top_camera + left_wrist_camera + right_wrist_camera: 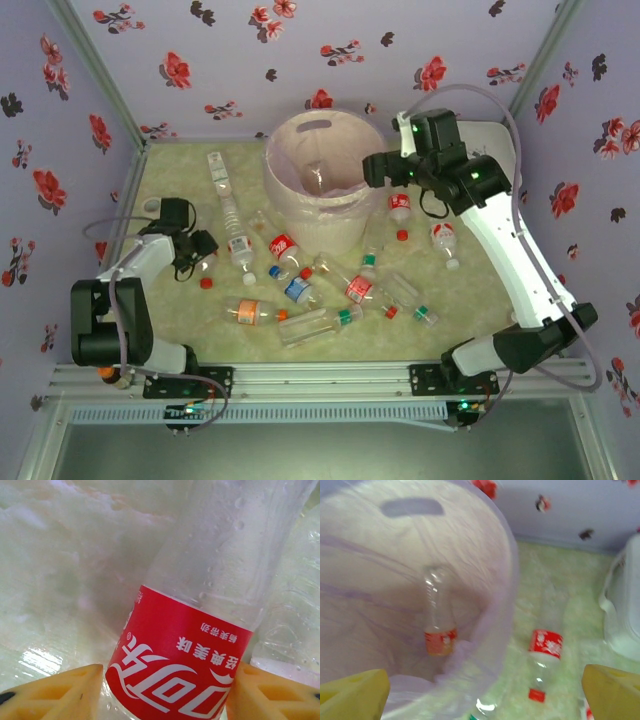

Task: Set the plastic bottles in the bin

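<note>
Red label and clear plastic sit between the two yellow fingers (60, 692) of my left gripper (200, 252), which is closing on one red-labelled bottle (180, 680), low on the pale green table (180, 320). My right gripper (372, 170) hovers over the rim of the single bin (300, 215), its jaws spread wide and empty. One bottle in the bin (439, 620) rests against the pinkish liner. I count about ten other bottles (320, 322) lying scattered on the table in front of the bin.
</note>
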You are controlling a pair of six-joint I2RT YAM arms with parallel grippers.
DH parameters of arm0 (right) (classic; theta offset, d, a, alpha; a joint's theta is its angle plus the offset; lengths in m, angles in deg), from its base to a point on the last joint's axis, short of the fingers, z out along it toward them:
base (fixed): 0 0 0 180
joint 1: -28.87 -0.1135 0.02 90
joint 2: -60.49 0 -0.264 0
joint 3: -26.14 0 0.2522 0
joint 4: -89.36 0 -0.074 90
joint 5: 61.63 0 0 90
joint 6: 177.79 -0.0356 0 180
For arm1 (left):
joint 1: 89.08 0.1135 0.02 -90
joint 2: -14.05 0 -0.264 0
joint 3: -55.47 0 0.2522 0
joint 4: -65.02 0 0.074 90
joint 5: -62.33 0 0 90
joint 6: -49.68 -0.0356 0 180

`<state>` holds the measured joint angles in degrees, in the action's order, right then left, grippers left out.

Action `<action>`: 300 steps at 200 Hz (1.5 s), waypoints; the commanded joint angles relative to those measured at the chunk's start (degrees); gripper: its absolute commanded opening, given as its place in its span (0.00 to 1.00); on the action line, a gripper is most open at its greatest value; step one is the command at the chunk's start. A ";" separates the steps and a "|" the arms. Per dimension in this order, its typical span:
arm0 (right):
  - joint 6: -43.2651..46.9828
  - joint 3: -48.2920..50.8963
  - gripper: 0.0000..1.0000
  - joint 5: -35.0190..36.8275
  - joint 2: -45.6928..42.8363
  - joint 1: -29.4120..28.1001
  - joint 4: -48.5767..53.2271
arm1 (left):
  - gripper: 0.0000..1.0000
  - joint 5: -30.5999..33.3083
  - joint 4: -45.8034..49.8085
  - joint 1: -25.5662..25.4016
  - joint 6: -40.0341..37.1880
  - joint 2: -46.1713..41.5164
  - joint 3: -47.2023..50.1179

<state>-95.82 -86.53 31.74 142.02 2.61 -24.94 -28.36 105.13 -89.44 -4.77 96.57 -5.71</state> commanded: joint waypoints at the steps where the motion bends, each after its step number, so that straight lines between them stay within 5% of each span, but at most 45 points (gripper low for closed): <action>1: -3.33 1.88 0.99 1.44 -1.87 3.07 2.77 | 0.53 -0.25 3.47 0.27 -0.71 -1.98 -3.97; 74: -19.07 8.93 0.91 -23.46 -2.86 11.78 -3.24 | 0.46 3.06 16.48 0.89 -7.22 -9.38 -22.46; 102: -25.46 14.18 0.90 -32.14 -3.23 13.43 -12.56 | 0.38 -1.90 19.40 0.63 -8.46 -9.76 -33.29; 128: -26.18 17.10 0.90 -30.38 -2.93 13.36 -16.73 | 0.35 -9.57 18.09 -2.58 -13.23 -7.41 -45.05; 164: -28.08 19.05 0.86 -28.17 -3.14 13.19 -19.63 | 0.21 -9.77 15.57 -12.19 -17.79 -1.56 -61.21; 221: -30.01 17.61 0.86 -31.73 1.02 13.22 -24.18 | 0.17 -11.91 9.06 -24.79 -17.09 13.34 -73.84; 259: -28.59 16.06 0.87 -30.25 2.48 13.21 -23.25 | 0.15 -10.66 12.30 -31.95 -17.97 21.58 -76.77; 300: -24.81 13.06 0.88 -26.89 3.83 13.38 -19.33 | 0.14 -6.52 11.28 -34.05 -15.02 22.41 -69.99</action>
<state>-123.45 -70.12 2.43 145.15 15.76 -46.43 -38.09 117.37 -123.36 -20.98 120.72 -78.34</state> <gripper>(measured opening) 0.883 0.489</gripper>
